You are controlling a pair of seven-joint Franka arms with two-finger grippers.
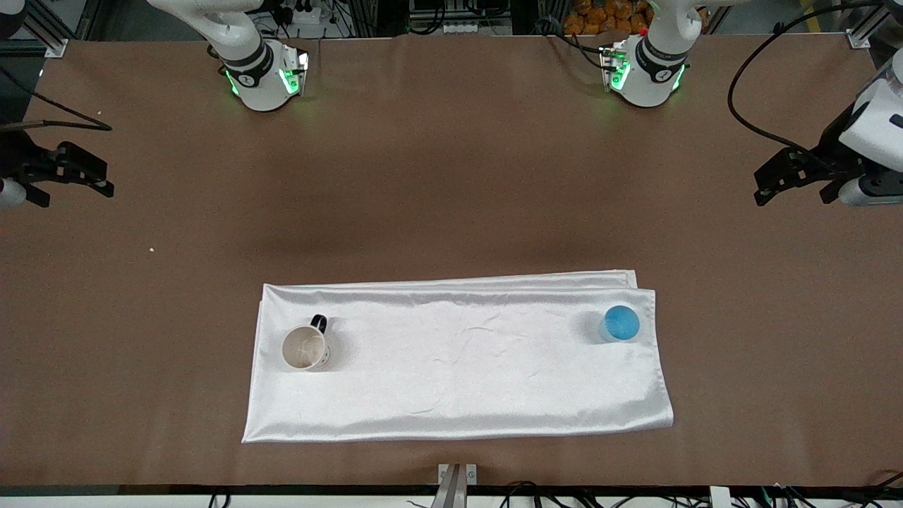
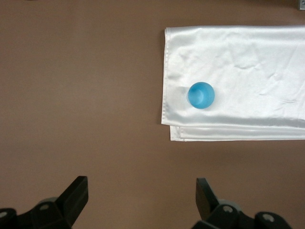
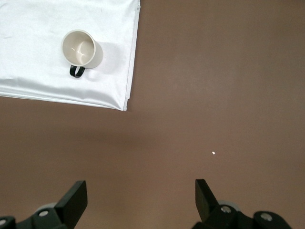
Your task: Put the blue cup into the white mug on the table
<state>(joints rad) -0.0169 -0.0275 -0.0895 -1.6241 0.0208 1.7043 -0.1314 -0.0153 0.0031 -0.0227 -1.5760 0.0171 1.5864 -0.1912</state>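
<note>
on my screens: blue cup (image 1: 621, 323) upright on white cloth (image 1: 458, 367), toward the left arm's end; white mug (image 1: 305, 346) upright on the same cloth, toward the right arm's end, well apart. left gripper (image 1: 790, 176) and right gripper (image 1: 74, 173) wide, empty, over bare table (image 1: 451, 176).

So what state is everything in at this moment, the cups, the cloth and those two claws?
blue cup: upright on the cloth, toward the left arm's end, empty.
white mug: upright on the cloth, toward the right arm's end, nothing inside.
white cloth: folded, lying flat on the table.
left gripper: open, waiting over bare table.
right gripper: open, waiting over bare table.
</note>
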